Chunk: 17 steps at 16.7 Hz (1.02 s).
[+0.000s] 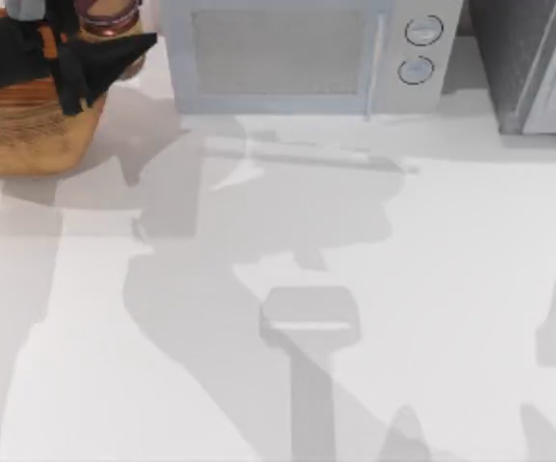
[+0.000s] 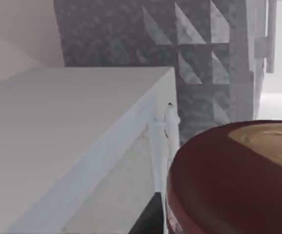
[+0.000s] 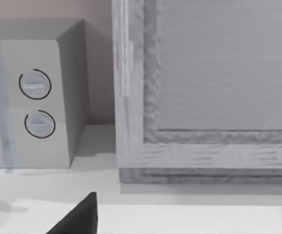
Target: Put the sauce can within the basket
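The sauce can (image 1: 111,16) is at about eleven o'clock of the top view, held up over the far rim of the basket (image 1: 28,135) by the left claw (image 1: 76,58), whose black fingers are closed on its sides. In the left wrist view its dark maroon top (image 2: 219,175) sits very near the camera. I judge it a stiff, smooth metal cylinder, not fragile, rather light, and slippery on the label, so the hold belongs on the middle of its round wall. The basket stands on the white desk (image 1: 432,289) at ten o'clock; what lies inside it I cannot tell, the arm covers it. A microwave (image 1: 297,53) stands at twelve o'clock. A black finger tip of the right claw (image 3: 77,217) shows in its wrist view; whether it is wide or narrow I cannot tell.
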### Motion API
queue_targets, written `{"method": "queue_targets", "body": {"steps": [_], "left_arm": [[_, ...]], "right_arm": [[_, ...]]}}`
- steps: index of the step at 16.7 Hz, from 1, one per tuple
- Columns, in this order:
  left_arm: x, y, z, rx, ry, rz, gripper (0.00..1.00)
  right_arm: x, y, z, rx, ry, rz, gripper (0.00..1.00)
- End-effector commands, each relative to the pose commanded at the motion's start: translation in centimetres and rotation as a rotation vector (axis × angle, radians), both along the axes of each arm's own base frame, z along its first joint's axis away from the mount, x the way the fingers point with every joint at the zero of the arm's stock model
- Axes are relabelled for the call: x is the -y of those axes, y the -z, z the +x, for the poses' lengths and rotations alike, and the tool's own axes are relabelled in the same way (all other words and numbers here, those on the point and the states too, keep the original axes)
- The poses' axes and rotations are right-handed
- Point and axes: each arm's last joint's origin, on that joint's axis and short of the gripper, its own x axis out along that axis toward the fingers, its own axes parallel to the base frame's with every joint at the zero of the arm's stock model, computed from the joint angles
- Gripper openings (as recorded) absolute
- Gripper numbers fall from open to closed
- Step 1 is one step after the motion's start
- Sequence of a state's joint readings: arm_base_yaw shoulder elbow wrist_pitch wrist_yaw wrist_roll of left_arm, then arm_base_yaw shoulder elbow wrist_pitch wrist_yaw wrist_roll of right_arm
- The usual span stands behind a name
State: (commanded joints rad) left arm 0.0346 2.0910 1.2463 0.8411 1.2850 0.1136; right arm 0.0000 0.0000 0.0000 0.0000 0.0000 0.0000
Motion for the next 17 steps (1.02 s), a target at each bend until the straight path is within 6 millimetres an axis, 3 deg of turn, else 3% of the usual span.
{"method": "queue_targets", "body": {"steps": [4,7,12,17], "left_arm": [[-11.3,-3.5,-1.3,-0.051,-0.263,-0.021,0.0],[-15.9,-4.8,-2.8,-0.079,-0.39,-0.039,0.0],[-16.7,-4.8,-3.0,-0.097,-0.416,-0.047,0.0],[-15.0,-3.6,-1.1,-0.104,-0.414,-0.048,0.0]], "right_arm": [[0.0,0.0,0.0,0.0,0.0,0.0,1.0],[0.0,0.0,0.0,0.0,0.0,0.0,1.0],[0.0,0.0,0.0,0.0,0.0,0.0,1.0],[0.0,0.0,0.0,0.0,0.0,0.0,1.0]]}}
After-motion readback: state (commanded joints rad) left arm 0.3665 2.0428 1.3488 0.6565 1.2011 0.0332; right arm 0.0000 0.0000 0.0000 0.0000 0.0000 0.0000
